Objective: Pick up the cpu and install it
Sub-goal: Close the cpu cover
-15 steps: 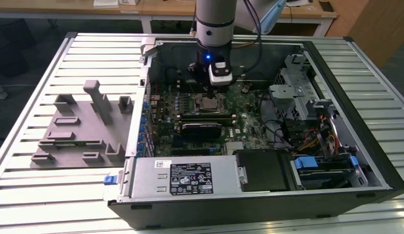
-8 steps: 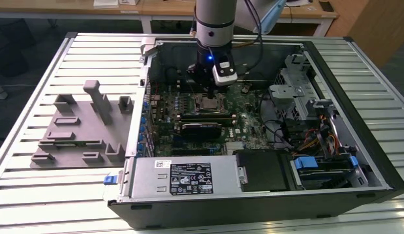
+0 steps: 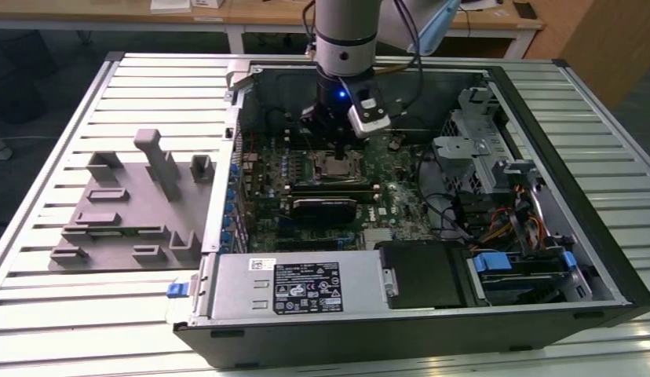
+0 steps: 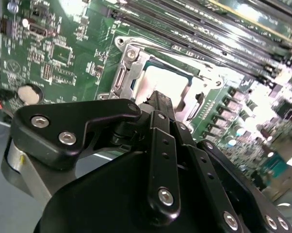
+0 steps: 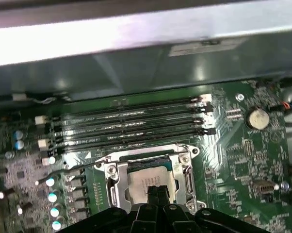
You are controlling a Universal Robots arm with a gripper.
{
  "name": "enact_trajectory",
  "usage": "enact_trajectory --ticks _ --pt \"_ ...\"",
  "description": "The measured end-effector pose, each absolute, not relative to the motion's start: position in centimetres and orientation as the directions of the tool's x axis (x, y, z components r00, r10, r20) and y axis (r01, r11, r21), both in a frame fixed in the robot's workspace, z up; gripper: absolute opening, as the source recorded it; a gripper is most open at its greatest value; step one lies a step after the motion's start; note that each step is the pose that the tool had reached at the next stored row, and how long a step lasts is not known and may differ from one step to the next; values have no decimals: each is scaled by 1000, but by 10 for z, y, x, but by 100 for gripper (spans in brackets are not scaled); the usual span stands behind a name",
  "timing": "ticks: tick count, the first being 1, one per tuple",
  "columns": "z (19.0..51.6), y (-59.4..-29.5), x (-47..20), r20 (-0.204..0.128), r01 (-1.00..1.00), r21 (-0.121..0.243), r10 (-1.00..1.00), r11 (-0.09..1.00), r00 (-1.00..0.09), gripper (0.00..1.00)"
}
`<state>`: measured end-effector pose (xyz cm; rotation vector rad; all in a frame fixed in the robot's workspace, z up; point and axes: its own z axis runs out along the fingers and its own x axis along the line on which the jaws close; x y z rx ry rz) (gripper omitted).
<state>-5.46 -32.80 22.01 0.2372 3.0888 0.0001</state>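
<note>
1. The cpu is seated in its socket, 12 o'clock from the black card in the exterior view.
2. The end effector is held closed and empty over it.
3. Placement is judged done; latching is unconfirmed.

The open computer case is taken from high up and far off in the exterior view, the arm entering at twelve o'clock. In both wrist views the socket is looked down on obliquely, at close range, past the gripper. That socket is shared by all three.
</note>
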Motion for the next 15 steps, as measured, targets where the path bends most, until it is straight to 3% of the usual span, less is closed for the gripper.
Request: enact_trajectory --ticks 15 --pt "218 -333 -57 -45 83 -7 82 997 -996 11"
